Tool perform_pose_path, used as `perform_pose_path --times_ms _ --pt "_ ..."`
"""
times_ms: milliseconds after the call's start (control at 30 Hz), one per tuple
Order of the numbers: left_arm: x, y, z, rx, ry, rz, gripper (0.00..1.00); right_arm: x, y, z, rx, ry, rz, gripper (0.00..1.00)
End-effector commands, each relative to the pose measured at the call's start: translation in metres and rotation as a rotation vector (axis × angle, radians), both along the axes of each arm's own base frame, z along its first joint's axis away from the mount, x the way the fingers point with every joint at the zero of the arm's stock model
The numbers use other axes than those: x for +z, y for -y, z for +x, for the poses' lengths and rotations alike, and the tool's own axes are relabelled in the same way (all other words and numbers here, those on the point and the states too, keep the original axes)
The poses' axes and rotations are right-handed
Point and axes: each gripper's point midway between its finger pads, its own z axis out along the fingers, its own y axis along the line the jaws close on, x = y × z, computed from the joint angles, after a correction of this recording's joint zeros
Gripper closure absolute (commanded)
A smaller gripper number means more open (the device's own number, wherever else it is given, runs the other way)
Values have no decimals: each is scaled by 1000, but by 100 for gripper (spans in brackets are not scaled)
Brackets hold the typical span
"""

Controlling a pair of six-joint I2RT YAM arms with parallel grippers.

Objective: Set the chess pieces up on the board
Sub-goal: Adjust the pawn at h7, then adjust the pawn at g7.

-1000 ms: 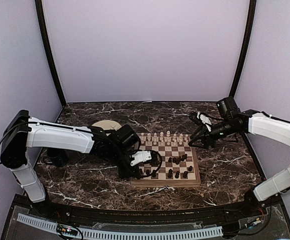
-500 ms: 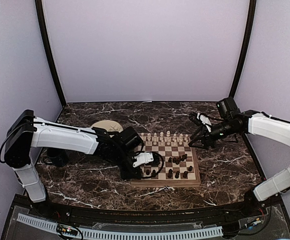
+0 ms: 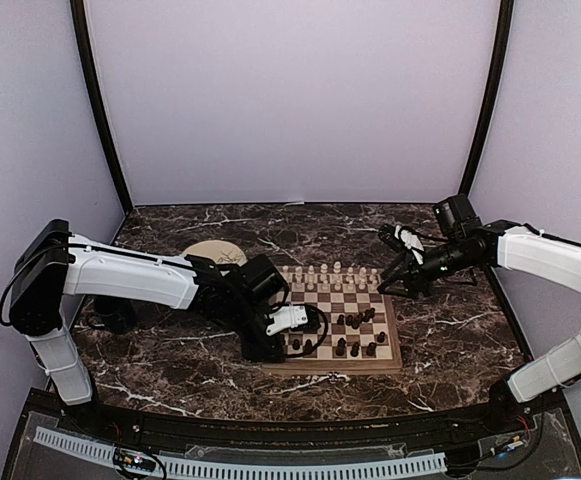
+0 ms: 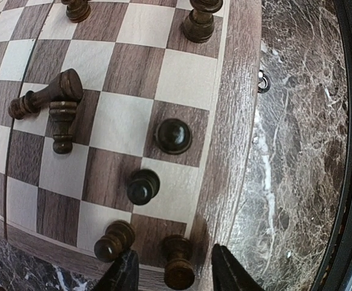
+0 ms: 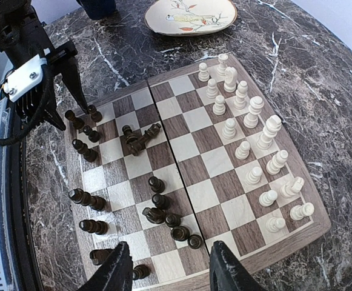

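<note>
The board [image 3: 332, 302] lies mid-table. Pale pieces [image 3: 330, 274] stand in two rows on its far side, also in the right wrist view [image 5: 254, 139]. Dark pieces [image 3: 356, 335] stand scattered on its near half. My left gripper [image 3: 273, 343] is low at the board's near-left corner, open, its fingers [image 4: 125, 276] either side of an upright dark piece [image 4: 179, 264] on the corner square, with gaps both sides. Two dark pieces [image 4: 48, 100] lie toppled together. My right gripper [image 3: 395, 282] hovers open and empty above the board's far-right corner, fingers [image 5: 227, 267] over its right edge.
A round cream plate [image 3: 213, 252] with a painted bird sits left of the board's far corner, also in the right wrist view [image 5: 191, 15]. A dark object [image 3: 110, 316] stands behind the left arm. Marble table edge and black rim [image 4: 351, 151] lie beside the board's border [image 4: 236, 121].
My left gripper has opened in place at the board's corner. The right arm has not moved.
</note>
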Motion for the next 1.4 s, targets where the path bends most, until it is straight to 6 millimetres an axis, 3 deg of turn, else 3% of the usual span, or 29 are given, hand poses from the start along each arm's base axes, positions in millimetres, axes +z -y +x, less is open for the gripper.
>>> perform_pose_path --times_ms 0,333,567,667,767,900,1033,1367 --pt "7 5 1 -6 17 -12 56 -2 1 0 4 6 -2 56" --pt "14 5 1 1 19 -24 51 -2 1 -1 6 2 -1 56" --pt "64 20 1 -5 46 -155 50 -1 0 -2 9 1 2 56" --pt "75 28 -4 -15 18 -203 49 -1 1 -2 10 1 3 56" --pt "72 32 -7 -24 -9 -209 57 0 1 -2 9 6 3 56" --pt "56 36 -11 -36 -61 -170 81 0 1 -2 7 9 1 56" --pt "49 42 -10 -46 -72 -158 98 0 2 -2 6 11 -1 56" --pt "22 38 2 -16 -51 -42 100 -1 3 -3 5 16 -5 56"
